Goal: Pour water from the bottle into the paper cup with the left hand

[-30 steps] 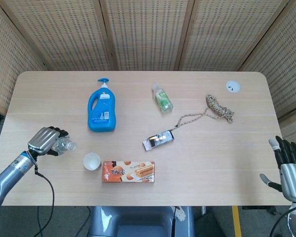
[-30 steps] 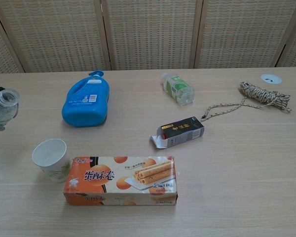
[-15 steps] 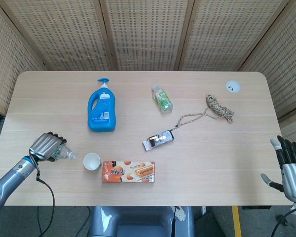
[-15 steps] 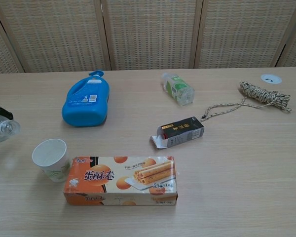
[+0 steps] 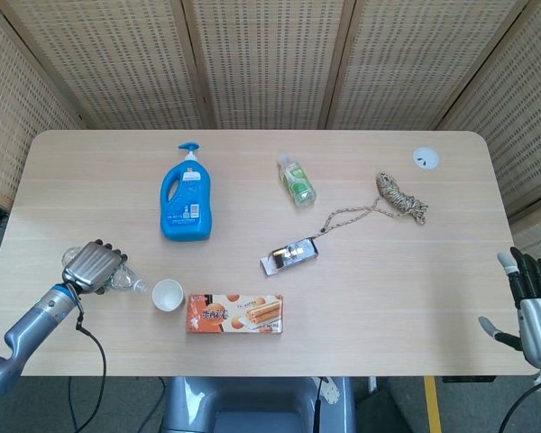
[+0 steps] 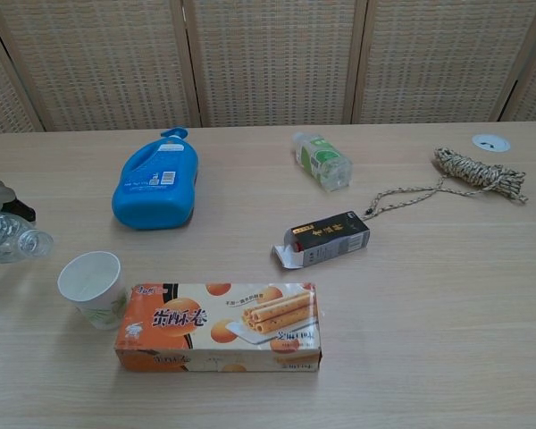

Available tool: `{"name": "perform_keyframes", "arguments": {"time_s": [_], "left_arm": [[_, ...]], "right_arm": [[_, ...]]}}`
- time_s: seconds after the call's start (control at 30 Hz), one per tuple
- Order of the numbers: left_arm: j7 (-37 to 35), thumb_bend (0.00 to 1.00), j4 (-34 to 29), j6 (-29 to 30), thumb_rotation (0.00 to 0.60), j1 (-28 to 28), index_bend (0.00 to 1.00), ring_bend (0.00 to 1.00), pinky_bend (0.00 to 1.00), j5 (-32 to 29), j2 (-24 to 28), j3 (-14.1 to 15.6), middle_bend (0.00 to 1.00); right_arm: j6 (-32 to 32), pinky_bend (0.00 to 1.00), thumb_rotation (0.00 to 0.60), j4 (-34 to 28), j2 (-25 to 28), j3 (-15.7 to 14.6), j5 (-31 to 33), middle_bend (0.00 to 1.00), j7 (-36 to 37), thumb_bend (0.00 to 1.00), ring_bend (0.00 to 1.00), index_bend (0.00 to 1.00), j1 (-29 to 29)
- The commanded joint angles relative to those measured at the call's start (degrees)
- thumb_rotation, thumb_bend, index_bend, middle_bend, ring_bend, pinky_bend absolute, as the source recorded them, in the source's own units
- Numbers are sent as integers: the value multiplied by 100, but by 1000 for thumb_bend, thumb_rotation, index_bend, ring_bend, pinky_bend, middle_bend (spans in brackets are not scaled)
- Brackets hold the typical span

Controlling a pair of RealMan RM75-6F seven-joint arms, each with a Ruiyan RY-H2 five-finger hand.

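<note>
- The left hand (image 5: 94,266) grips the clear bottle (image 5: 124,281) around its body; over the last second it has dropped toward the table and swung the neck from roughly level to slanting down, toward the paper cup (image 5: 168,294).
- In the chest view the bottle (image 6: 11,241) now reaches further in from the frame edge than before, its mouth nearer the paper cup (image 6: 92,287) but short of the rim.
- The cup stands upright just beyond the bottle's mouth, on the hand's inner side, touching or nearly touching the biscuit box (image 5: 233,313) past it.
- No stream of water can be made out, so the pour looks about to start rather than under way; the mouth probably needs to come over the rim first.
- The right hand (image 5: 534,305) hangs open and holds nothing, well apart at the table's right edge.
</note>
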Motion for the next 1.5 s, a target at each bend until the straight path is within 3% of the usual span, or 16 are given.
{"name": "perform_keyframes", "arguments": {"time_s": [0.03, 0.87, 1.5], "left_arm": [[289, 441, -125, -38, 600, -32, 653, 405, 497, -190, -34, -69, 513], [2354, 468, -688, 131, 600, -126, 653, 411, 500, -1263, -59, -139, 520], [2605, 470, -875, 265, 600, -203, 653, 411, 500, -1516, -43, -94, 522]], "right_arm": [[2, 0, 600, 1, 2, -1, -6, 0, 8, 0, 0, 31, 0], [21, 0, 600, 1, 37, 3, -14, 0, 92, 0, 0, 31, -13], [18, 0, 600, 7, 42, 7, -9, 0, 109, 0, 0, 31, -13]]}}
